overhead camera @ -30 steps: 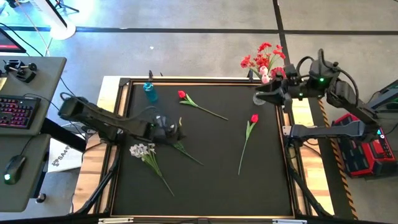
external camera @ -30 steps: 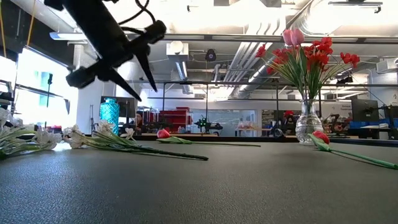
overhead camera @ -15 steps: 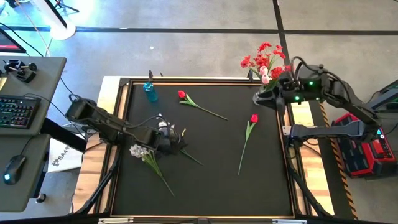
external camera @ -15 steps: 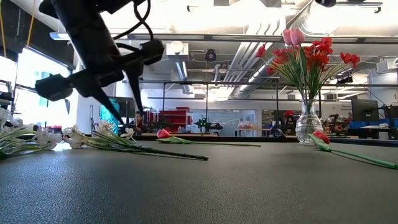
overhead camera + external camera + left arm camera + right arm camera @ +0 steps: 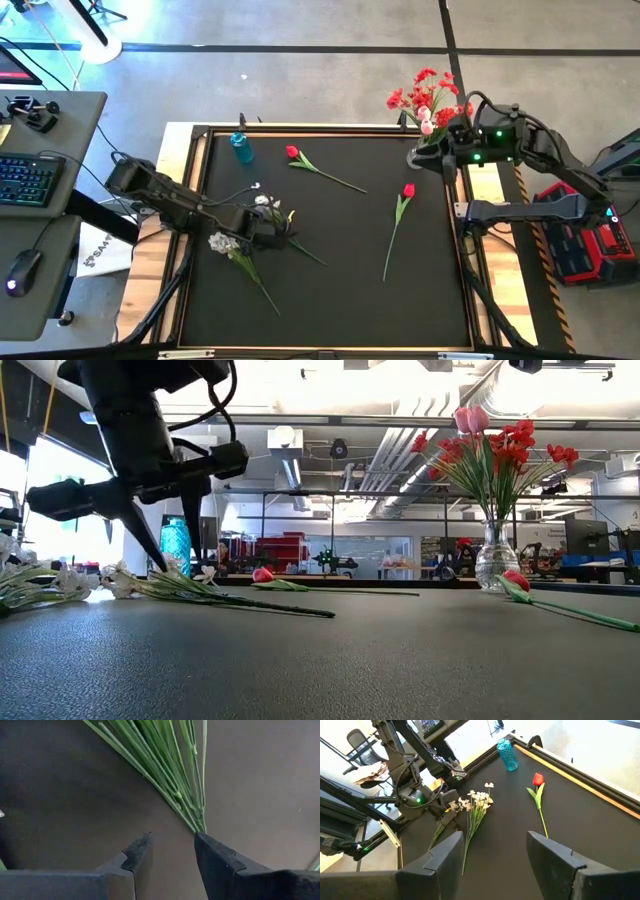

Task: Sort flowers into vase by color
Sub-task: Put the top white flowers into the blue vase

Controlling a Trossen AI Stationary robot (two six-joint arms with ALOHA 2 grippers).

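My left gripper (image 5: 172, 837) is open and points down just above the table, over the stems (image 5: 175, 780) of a white blossom spray (image 5: 262, 201). That spray lies flat and shows in the low view too (image 5: 165, 572). Its stems run ahead of the fingers to the right fingertip. A second white spray (image 5: 228, 241) lies beside it. Two single red buds (image 5: 292, 152) (image 5: 408, 190) lie on the mat. My right gripper (image 5: 495, 840) is open beside the clear vase (image 5: 495, 565), which holds red sprays (image 5: 425, 92) and pink tulips (image 5: 470, 418).
A small blue vase (image 5: 240, 148) stands near the far left corner of the black mat. The mat has a raised wooden frame (image 5: 300, 128). A desk with a keyboard and mouse stands off the table's left side. The strip along the mat's near edge lies bare.
My left gripper has come down from well above the mat toward the white spray, shifting slightly toward the near edge and tipping its fingers more steeply downward; it stays open. The flowers have not moved. My right wrist has shifted a little toward the vase.
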